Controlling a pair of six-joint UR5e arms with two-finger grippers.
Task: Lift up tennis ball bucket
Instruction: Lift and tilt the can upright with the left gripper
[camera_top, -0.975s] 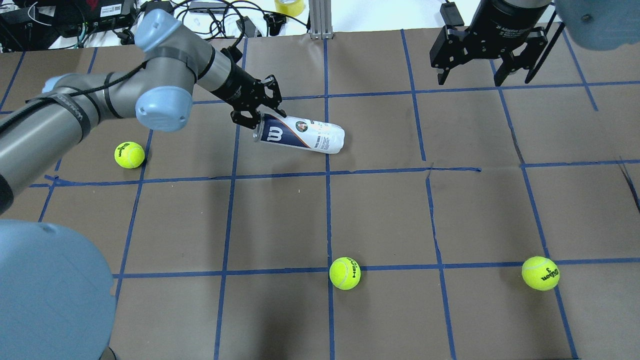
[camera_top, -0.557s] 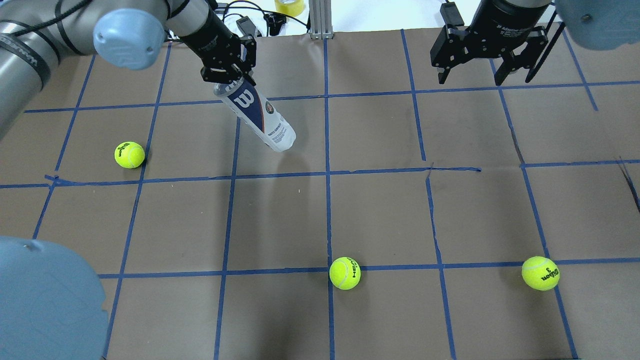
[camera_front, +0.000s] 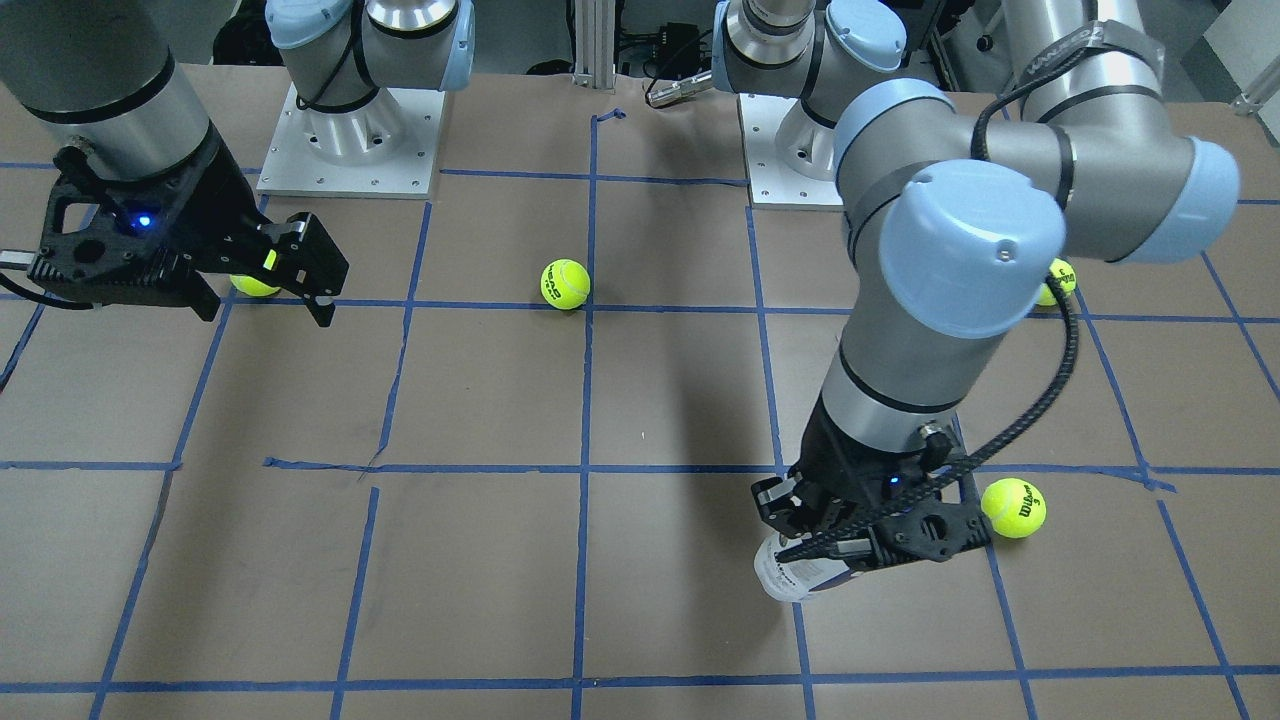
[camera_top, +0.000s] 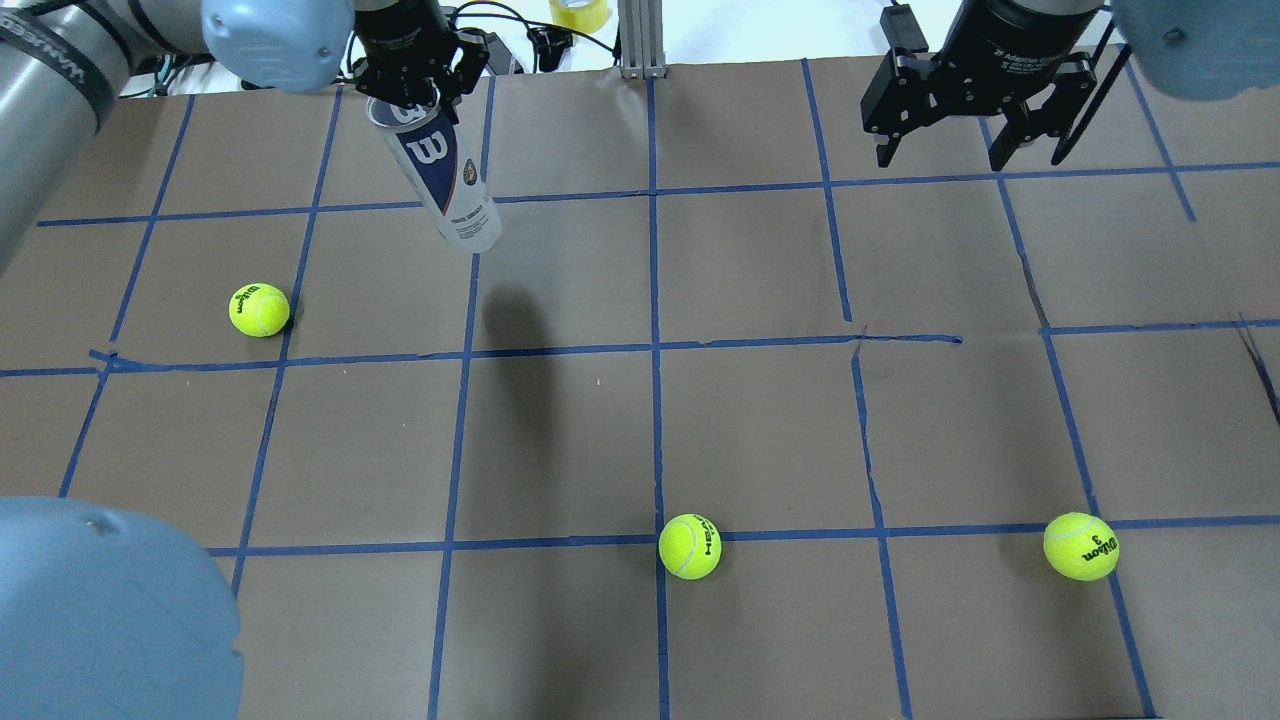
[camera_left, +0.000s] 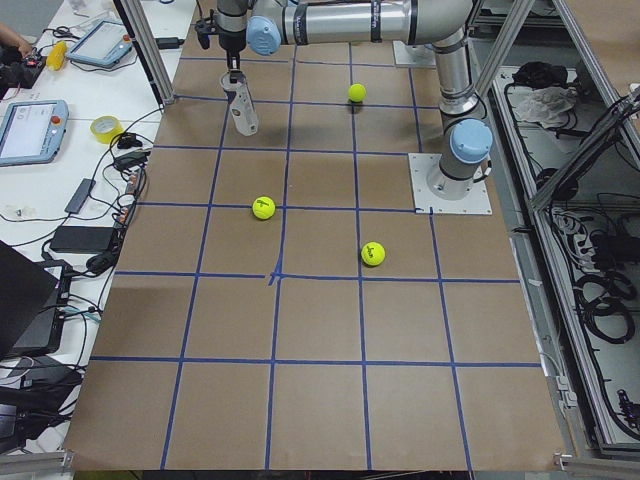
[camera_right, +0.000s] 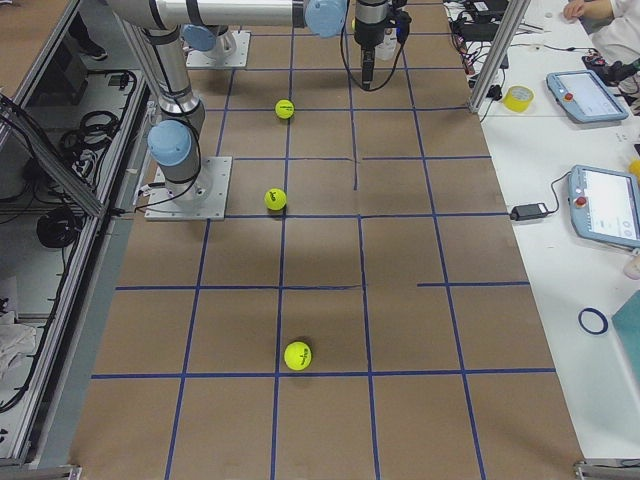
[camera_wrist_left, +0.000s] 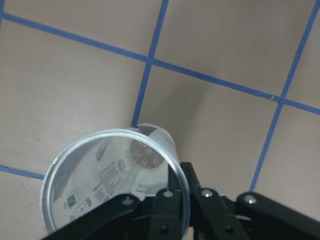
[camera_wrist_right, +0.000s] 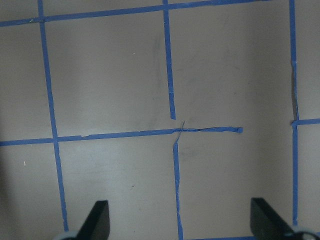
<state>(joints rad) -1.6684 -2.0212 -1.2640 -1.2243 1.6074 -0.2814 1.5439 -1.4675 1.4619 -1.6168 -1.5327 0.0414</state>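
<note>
Brown paper tabletop (camera_top: 760, 430), blue tape grid (camera_top: 560, 348). Clear navy-banded can (camera_top: 445, 178) hangs tilted, its rim pinched by the left gripper (camera_top: 412, 97); right gripper (camera_top: 945, 145) gapes empty.

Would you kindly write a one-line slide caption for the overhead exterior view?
Left gripper holds the tennis ball bucket by its rim, clear of the table; right gripper hovers open.

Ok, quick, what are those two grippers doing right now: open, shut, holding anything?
Left gripper: shut on the tennis ball bucket, held in the air.
Right gripper: open, empty.
</note>
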